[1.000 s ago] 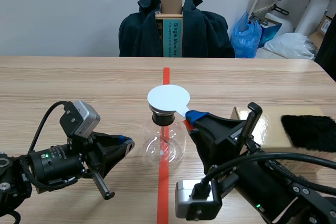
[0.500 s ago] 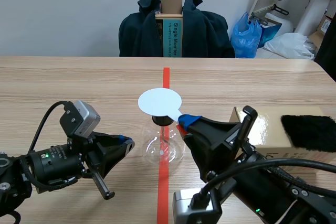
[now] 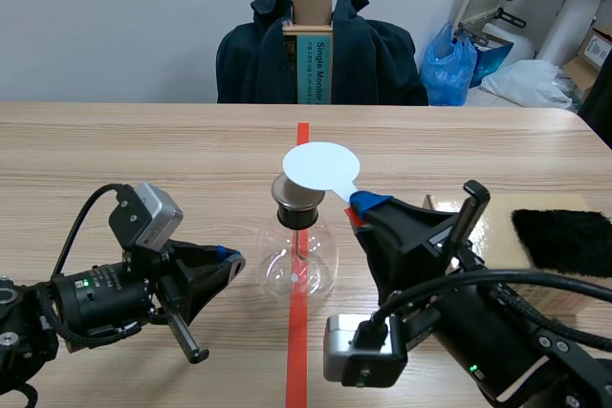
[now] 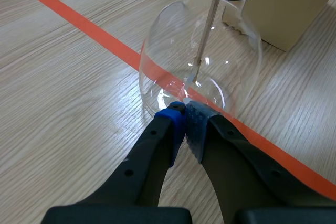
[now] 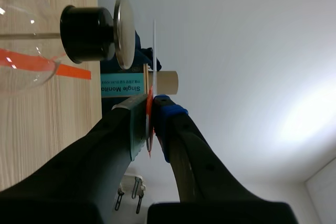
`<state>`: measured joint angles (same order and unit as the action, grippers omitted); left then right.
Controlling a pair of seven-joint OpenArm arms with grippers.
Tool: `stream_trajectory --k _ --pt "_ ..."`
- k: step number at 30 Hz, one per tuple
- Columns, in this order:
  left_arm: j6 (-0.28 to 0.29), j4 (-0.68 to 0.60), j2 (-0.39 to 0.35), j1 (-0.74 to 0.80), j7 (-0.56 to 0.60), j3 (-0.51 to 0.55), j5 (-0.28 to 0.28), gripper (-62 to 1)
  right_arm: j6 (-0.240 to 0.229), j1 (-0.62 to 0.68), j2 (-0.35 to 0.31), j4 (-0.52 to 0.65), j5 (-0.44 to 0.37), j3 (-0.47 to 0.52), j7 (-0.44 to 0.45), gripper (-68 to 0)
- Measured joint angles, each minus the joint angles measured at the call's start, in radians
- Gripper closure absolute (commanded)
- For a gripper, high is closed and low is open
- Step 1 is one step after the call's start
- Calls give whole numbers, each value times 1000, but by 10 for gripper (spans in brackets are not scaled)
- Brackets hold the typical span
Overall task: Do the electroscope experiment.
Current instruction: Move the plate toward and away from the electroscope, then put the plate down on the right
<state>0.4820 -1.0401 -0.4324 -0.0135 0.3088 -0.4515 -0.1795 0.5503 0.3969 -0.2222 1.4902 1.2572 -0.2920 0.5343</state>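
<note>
A round glass flask electroscope (image 3: 298, 257) with a black stopper and a metal top plate (image 3: 298, 190) stands on the red tape line. My right gripper (image 3: 360, 204) is shut on the red handle of a white disc (image 3: 320, 167). The disc hovers slightly above the plate, to its right. In the right wrist view the disc (image 5: 155, 51) is edge-on, with a small gap to the plate (image 5: 124, 32). My left gripper (image 3: 228, 257) is shut on nothing, low to the flask's left. In the left wrist view its tips (image 4: 185, 115) sit right at the flask's (image 4: 199, 72) lower wall.
A tan cardboard box (image 3: 492, 236) lies right of the flask with a black fur cloth (image 3: 564, 239) on top. A chair draped with a dark jacket (image 3: 320, 54) stands beyond the table's far edge. Bags and clutter sit at the back right.
The white disc was lowered onto the flask's top plate half a second ago. It has since risen and shifted right, uncovering the plate. The left arm has not moved.
</note>
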Motion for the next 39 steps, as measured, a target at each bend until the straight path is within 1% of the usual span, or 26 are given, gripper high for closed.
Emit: stream_trajectory --k 2,5,7,8,9,10,12,13,15,19,22,25,28,30,33,35,39 --pt "0 0 0 0 0 0 0 -17 -1 0 0 0 0 11 -29 -7" --pt "0 0 0 0 0 0 0 -17 0 0 0 0 0 33 -44 -7" --pt "0 0 0 0 0 0 0 -17 4 3 0 0 0 50 -74 -7" --pt "0 0 0 0 0 0 0 -17 17 9 0 0 0 62 -80 -7" --pt "0 0 0 0 0 0 0 -17 44 20 0 0 -1 79 -81 -7" --pt "0 0 0 0 0 0 0 -17 60 33 0 0 -10 96 -81 -7" --pt "0 0 0 0 0 0 0 -17 78 71 0 1 -44 122 -85 -7" --pt "0 0 0 0 0 0 0 -17 97 95 0 1 -58 135 -86 -7" --pt "0 0 0 0 0 0 0 -17 121 139 0 1 -65 156 -83 -7" --pt "0 0 0 0 0 0 0 -17 135 200 0 1 -69 188 -83 -7" --pt "0 0 0 0 0 0 0 -17 134 222 0 1 -69 214 -94 -7" --pt "1 0 0 0 0 0 0 -17 134 221 0 -5 -69 225 -145 -7" --pt "16 -18 -16 4 -4 0 -2 -17 134 204 0 -40 -69 225 -169 -7" --pt "31 -63 -44 23 -5 9 -6 -17 134 196 0 -70 -69 225 -171 -7" --pt "43 -189 -102 97 -5 71 -11 -17 134 185 0 -117 -69 225 -174 -7" --pt "44 -291 -149 167 -4 121 -16 -17 134 177 0 -140 -69 225 -174 -7" --pt "44 -492 -232 348 -4 225 -31 -17 134 177 1 -144 -69 225 -174 -7"
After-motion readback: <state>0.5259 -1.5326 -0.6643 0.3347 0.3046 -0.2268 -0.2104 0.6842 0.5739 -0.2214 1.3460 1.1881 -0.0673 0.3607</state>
